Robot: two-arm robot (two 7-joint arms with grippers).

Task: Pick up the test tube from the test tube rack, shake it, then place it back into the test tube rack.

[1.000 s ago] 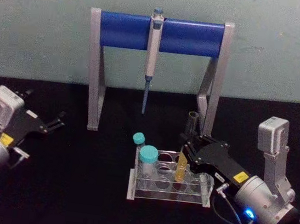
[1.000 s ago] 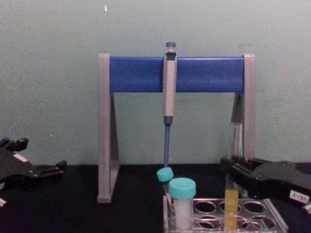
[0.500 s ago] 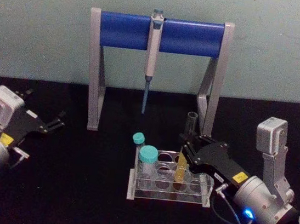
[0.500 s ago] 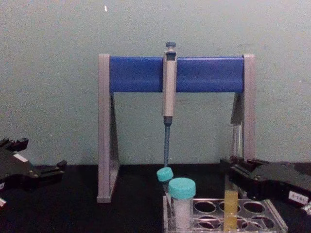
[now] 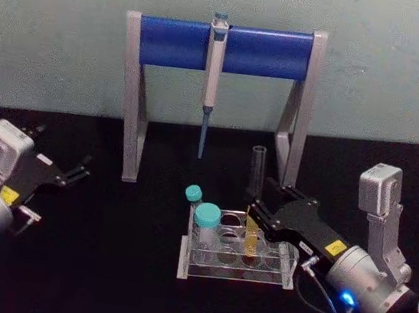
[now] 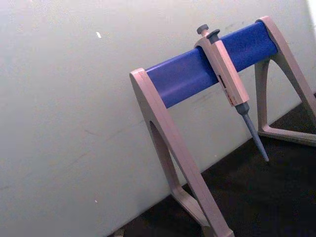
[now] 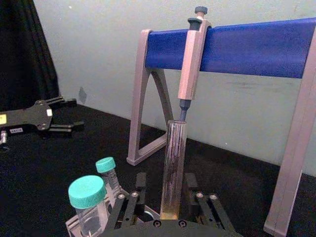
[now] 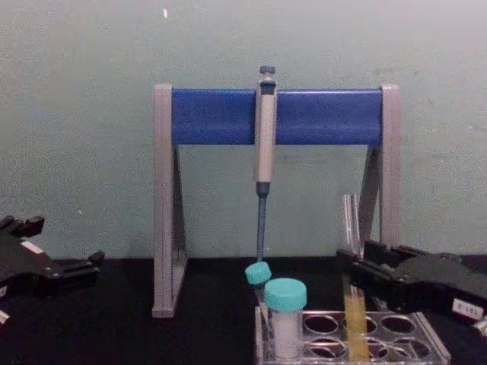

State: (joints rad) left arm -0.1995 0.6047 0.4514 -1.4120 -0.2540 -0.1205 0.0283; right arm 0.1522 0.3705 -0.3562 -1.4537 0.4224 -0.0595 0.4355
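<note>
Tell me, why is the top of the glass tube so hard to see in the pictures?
In the head view the test tube is clear glass, so its empty top blends into the dark table; in the chest view it fades against the pale wall. In the right wrist view it looks streaky and dim, while only a little of the yellow-orange liquid shows at the bottom.

No readable text anywhere.

The black right pincer (image 5: 252, 211) carries a small yellow label and a white label on its body, and the black left pincer (image 5: 83, 168) carries a yellow label and a white one too, but the printing on all of them is too small to read.
</note>
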